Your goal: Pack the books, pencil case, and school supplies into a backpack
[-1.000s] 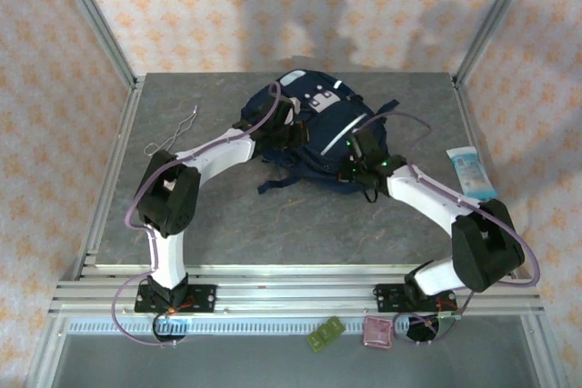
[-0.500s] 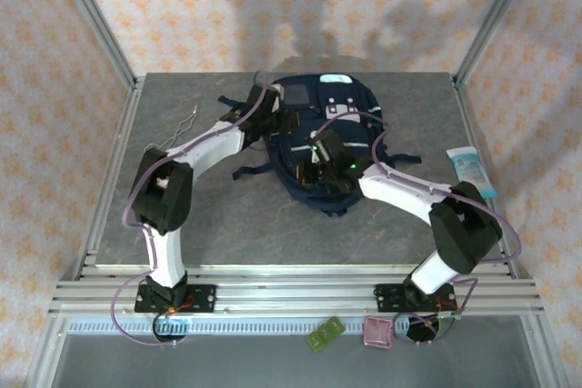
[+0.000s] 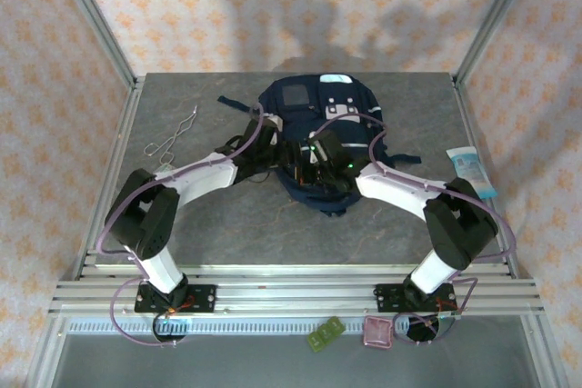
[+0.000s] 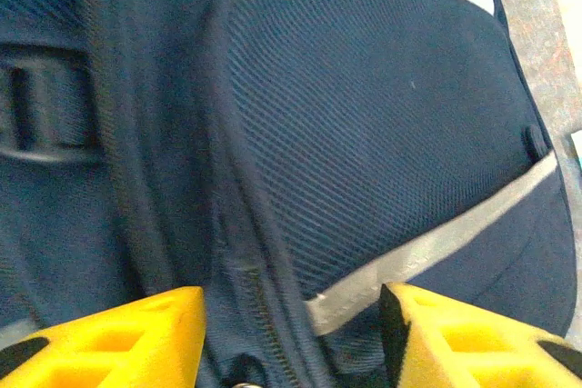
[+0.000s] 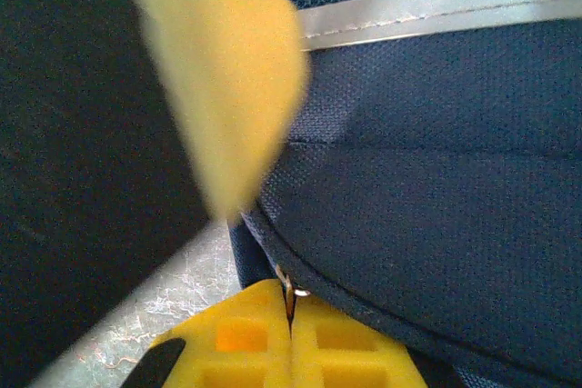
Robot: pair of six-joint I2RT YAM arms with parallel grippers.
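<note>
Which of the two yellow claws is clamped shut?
The right gripper: its fingers press together, pinching a small metal tab at the backpack seam. The left gripper has its fingers standing apart above the fabric.

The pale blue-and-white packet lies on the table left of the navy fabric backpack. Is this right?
No. The pale blue-and-white packet lies on the grey table right of the navy fabric backpack; the top external view shows it.

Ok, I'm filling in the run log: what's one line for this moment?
left gripper: open over backpack | right gripper: shut on zipper pull | backpack: lying on table
</note>
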